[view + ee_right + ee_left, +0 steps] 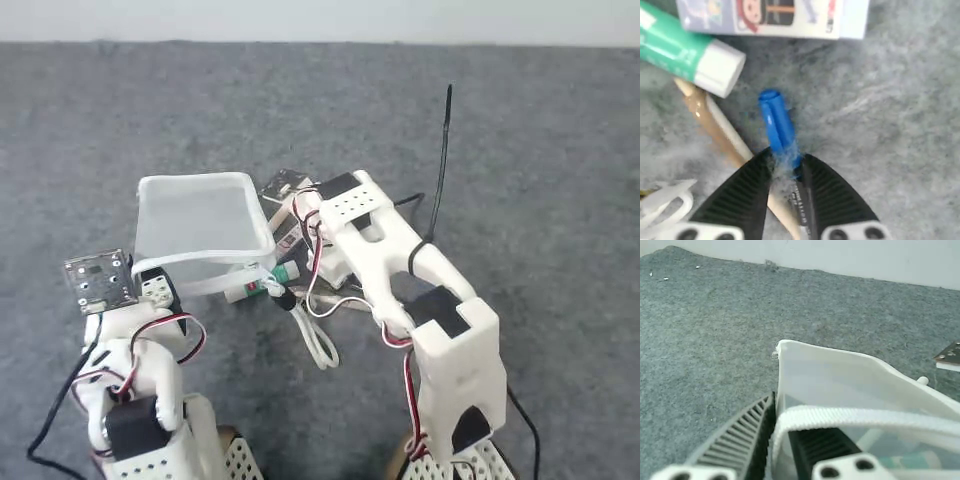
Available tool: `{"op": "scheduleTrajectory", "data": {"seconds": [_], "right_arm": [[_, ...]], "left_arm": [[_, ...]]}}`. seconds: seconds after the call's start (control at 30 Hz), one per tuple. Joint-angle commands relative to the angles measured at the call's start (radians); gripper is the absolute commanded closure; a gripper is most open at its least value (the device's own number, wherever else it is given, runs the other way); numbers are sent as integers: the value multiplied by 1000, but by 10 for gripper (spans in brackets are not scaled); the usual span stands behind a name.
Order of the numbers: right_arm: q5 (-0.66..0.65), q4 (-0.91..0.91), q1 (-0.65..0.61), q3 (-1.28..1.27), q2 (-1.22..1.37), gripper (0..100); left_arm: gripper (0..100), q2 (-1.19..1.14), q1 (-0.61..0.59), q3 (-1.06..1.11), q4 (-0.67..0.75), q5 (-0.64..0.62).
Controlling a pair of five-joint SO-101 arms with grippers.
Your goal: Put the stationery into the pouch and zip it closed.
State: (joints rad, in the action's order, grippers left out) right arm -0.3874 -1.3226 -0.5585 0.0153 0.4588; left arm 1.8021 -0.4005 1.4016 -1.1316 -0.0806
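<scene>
One blue pen (pixel 775 117) within right claw (pixel 786 159)

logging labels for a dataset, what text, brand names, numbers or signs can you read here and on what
No text here can be read.
On the cartoon-printed packet: print too blurred to read.
On the green glue stick: no legible label.
On the blue pen: faint marks lower down, too blurred.
On the pouch: no print seen.

Two white printed arms (pixel 400 260) carry black servos (pixel 135 425), red-and-white cables (pixel 318 250) and black ribbed tool fingers (pixel 740 195).
</scene>
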Motion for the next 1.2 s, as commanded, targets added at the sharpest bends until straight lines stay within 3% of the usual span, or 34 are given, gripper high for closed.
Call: {"op": "scheduleTrajectory", "data": {"seconds": [0.0,0.3,0.57,0.8,1.17], "right_arm": [[-8,-19,45,28,-139,993],[43,-88,97,-28,-344,993],[98,45,99,-241,-625,993],[210,189,101,-393,-819,993],[310,390,165,-537,-918,993]], "left_arm": [[989,21,-3,-42,9,6],[989,21,-2,-84,25,5],[989,20,133,-156,17,3],[989,9,146,-297,-8,-26],[989,-463,146,-638,-12,-66]]}}
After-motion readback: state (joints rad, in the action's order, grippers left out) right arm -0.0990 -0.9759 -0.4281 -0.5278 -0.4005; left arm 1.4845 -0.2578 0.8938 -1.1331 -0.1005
